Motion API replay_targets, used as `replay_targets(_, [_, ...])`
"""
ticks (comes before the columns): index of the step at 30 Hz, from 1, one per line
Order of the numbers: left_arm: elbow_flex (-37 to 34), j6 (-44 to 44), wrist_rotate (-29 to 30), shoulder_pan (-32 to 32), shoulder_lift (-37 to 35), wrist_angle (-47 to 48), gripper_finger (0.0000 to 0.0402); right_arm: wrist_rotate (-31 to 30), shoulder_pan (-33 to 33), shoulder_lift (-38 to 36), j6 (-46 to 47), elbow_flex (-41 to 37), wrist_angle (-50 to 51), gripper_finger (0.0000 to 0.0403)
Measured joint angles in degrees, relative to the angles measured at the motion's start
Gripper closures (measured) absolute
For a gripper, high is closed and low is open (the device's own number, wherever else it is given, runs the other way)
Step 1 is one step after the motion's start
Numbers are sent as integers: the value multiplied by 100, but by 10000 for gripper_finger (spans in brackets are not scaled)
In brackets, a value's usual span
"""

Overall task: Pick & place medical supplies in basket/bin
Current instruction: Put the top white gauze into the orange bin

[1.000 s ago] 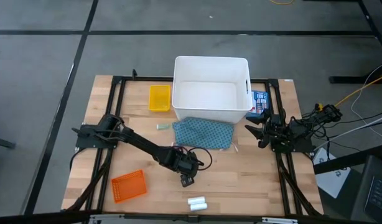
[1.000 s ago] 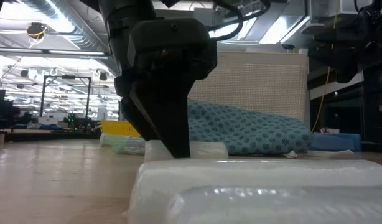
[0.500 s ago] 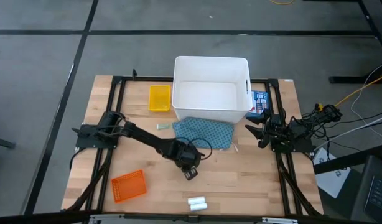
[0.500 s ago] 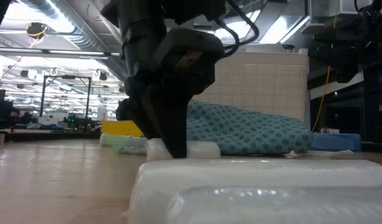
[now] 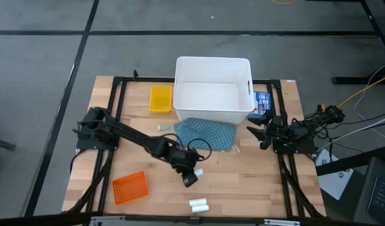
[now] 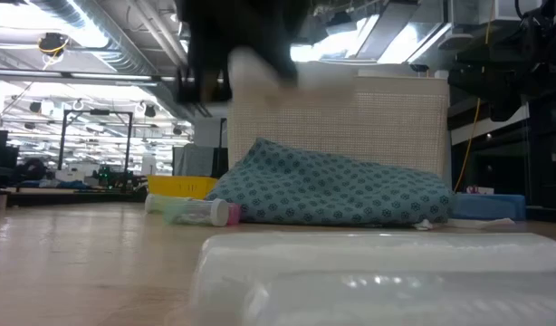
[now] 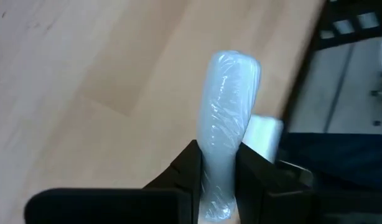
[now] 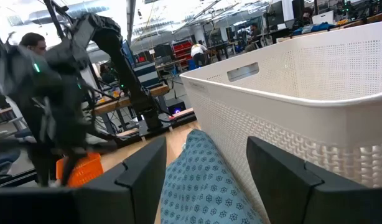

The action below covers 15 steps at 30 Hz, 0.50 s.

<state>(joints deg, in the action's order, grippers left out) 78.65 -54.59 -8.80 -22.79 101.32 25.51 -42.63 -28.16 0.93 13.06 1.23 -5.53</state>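
One white roll (image 7: 225,130) sits clamped between my left gripper's (image 5: 190,177) fingers (image 7: 186,180), lifted above the wooden table (image 5: 242,182) between the orange tray (image 5: 129,187) and the teal pouch (image 5: 205,134). In the low view the raised gripper is a dark blur. Two more rolls (image 5: 199,204) lie near the front edge. Behind the pouch stands the white bin (image 5: 212,91), the yellow tray (image 5: 160,98) beside it. My right gripper (image 5: 263,130) waits at the right edge, fingers (image 8: 141,171) apart, facing pouch and bin.

Even overhead light falls on the desk (image 5: 255,182), with soft shadows. In the low view the nearest white rolls (image 6: 378,276) are out of focus, and the arm overhead is smeared by motion blur.
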Motion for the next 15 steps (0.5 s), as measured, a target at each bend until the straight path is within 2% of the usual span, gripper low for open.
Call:
replay_targets(6, [0, -448, -245, -481, -790, 963, 344, 2, 0, 2, 4, 0, 6, 179])
replay_targets(10, [0, -1084, -485, -1025, -1270, 1553, 343, 0, 0, 2, 2, 0, 28, 179])
replay_targets(15, [4, -2061, -491, -1794, -1612, 2598, 343, 2, 0, 2, -1, 0, 110, 179])
